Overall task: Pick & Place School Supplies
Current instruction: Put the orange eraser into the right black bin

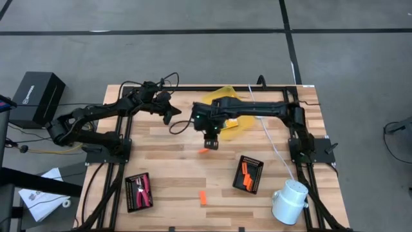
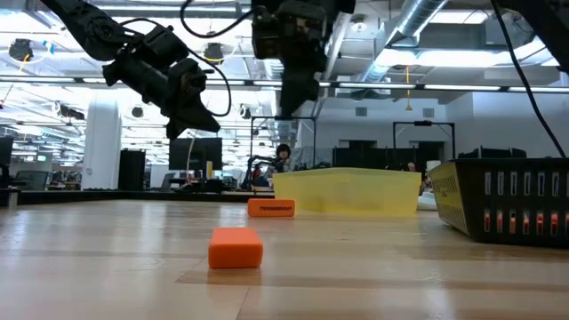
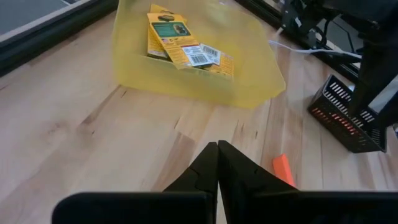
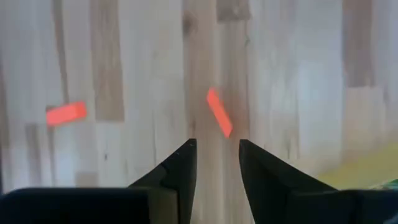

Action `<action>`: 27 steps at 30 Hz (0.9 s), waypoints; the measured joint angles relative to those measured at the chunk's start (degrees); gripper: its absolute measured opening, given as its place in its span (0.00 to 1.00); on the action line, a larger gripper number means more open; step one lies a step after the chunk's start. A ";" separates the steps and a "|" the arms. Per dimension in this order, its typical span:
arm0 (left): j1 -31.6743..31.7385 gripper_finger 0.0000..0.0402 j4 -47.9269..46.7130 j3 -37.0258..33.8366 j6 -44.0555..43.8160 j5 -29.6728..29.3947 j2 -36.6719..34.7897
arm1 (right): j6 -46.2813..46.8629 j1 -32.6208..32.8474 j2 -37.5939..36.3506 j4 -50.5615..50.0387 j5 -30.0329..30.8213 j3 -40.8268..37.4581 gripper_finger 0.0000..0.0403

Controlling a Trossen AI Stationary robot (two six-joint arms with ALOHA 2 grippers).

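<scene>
2 arms are sharing this table, and going left to right in the high view: the left gripper (image 1: 168, 115) is hanging above the bare wood at the table's far left-centre with its fingers (image 3: 217, 163) pressed together and nothing between them, well apart from the work. Near the front-left edge, a black ribbed tray (image 1: 138, 192) is holding the red-handled tool (image 1: 145, 188). At the centre, the right gripper (image 1: 211, 143) is pointing steeply down from well above an orange stick (image 1: 203, 151) lying loose on the boards; its jaws are standing parted and empty, with the stick (image 4: 219, 112) showing just ahead of the gap and lying at a slant to it. That looks like the step in hand, so the grip should go best if the wrist is turning until the fingers are straddling the stick's narrow width, centring over its middle, and dropping fully to the wood before closing. A 2nd stick (image 1: 202, 198) is waiting nearer the front edge. Behind the right gripper, the translucent yellow tray (image 3: 186, 84) is holding the yellow-and-green card boxes (image 3: 177, 38). Further right, another black tray (image 1: 248, 174) is already carrying several orange sticks (image 1: 245, 171), so it is probably the destination.
</scene>
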 joint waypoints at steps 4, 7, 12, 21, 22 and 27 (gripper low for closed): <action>0.00 0.00 0.00 0.01 -0.83 -0.02 0.00 | -2.96 -1.12 0.00 -1.58 -2.82 0.00 0.30; 0.00 0.00 0.05 0.00 -1.46 -0.04 0.00 | -5.22 -1.88 0.01 -1.49 -2.98 0.00 0.36; 0.00 0.00 0.39 0.01 -1.47 -0.09 0.00 | -8.71 -2.68 0.16 -1.48 -2.92 0.00 0.48; 0.00 0.00 1.15 0.01 -1.48 -0.57 0.00 | -11.65 -1.05 0.35 4.17 -2.09 -5.35 0.49; 0.00 0.00 1.21 0.01 -1.46 -0.70 0.00 | -11.58 -0.76 0.33 5.48 -2.12 -6.27 0.48; 0.00 0.00 1.63 0.00 -1.44 -0.72 0.00 | -9.95 -0.42 0.38 8.95 -3.24 -9.04 0.43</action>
